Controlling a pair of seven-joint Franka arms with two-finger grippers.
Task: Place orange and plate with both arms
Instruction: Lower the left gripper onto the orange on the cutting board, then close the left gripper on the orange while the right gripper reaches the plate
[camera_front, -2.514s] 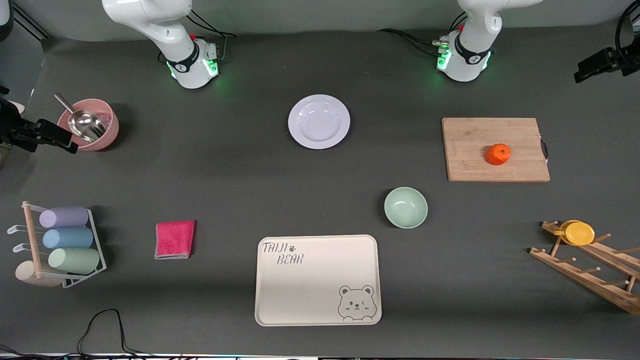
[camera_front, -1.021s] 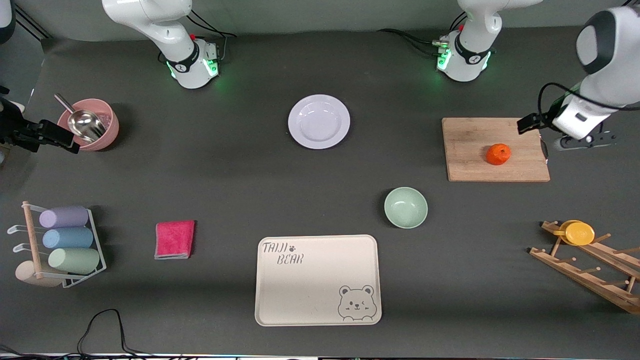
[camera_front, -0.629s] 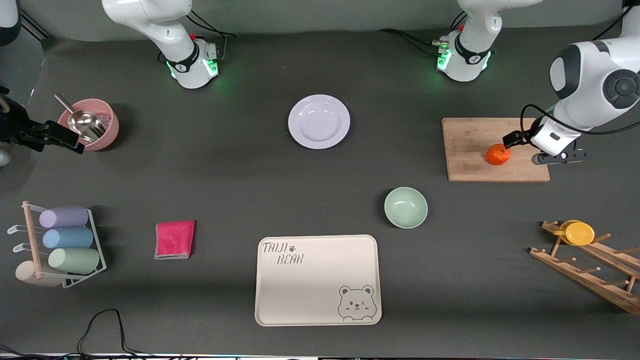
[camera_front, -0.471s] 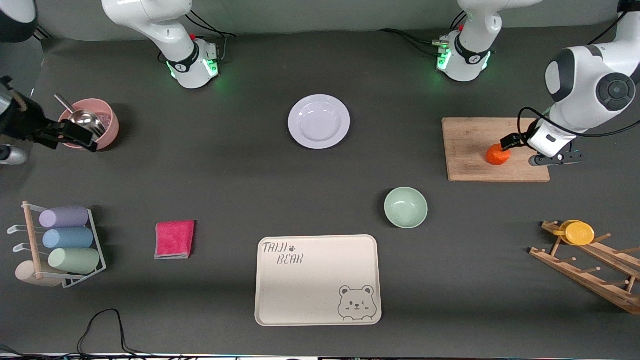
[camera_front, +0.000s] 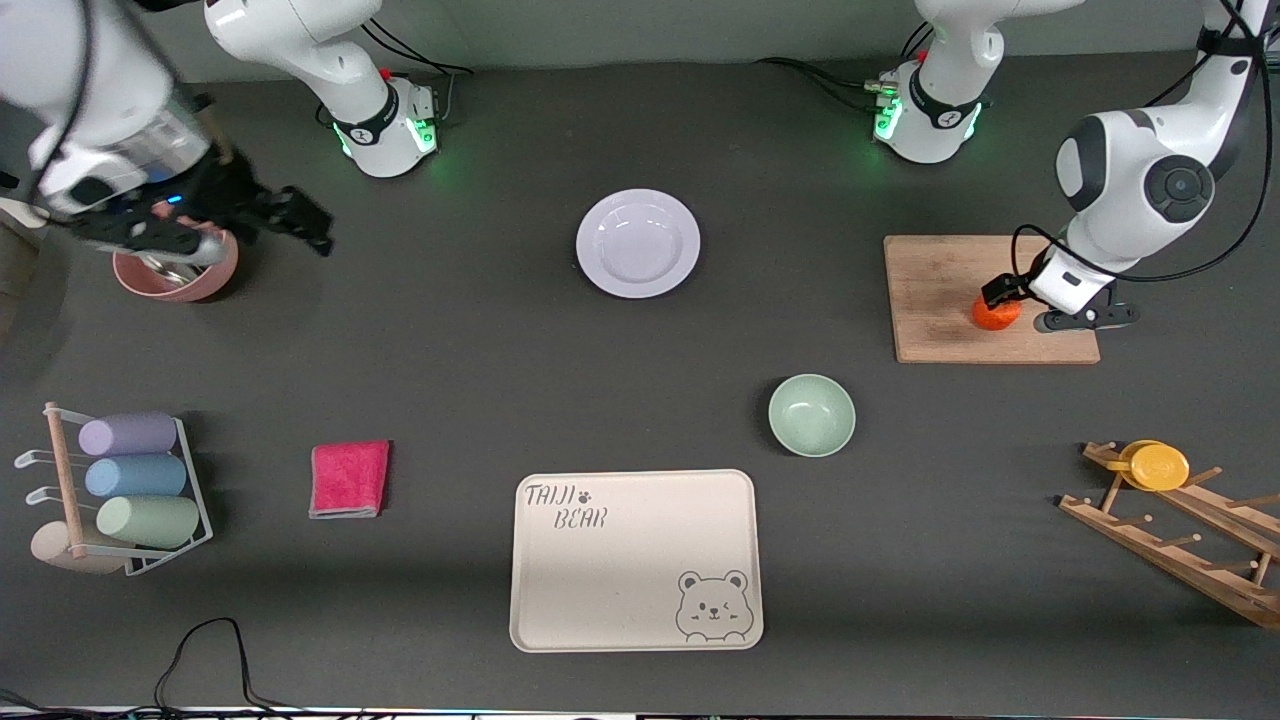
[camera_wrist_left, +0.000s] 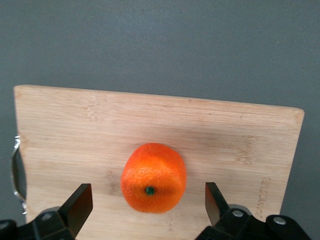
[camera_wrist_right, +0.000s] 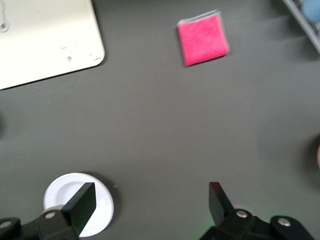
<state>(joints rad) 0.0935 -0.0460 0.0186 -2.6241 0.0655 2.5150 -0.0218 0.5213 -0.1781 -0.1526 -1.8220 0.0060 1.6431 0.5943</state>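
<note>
Front view: we find the left gripper (camera_front: 1003, 300) over the orange (camera_front: 995, 315) on the cutting board (camera_front: 940, 300); the plate (camera_front: 638, 243) sits untouched, well apart from the right gripper (camera_front: 290, 222).

Left wrist view: jaws wide, empty, straddling the orange (camera_wrist_left: 153, 177).

Right wrist view: jaws wide, empty; the plate (camera_wrist_right: 75, 200) is still far off. We judge nothing placed yet.
</note>
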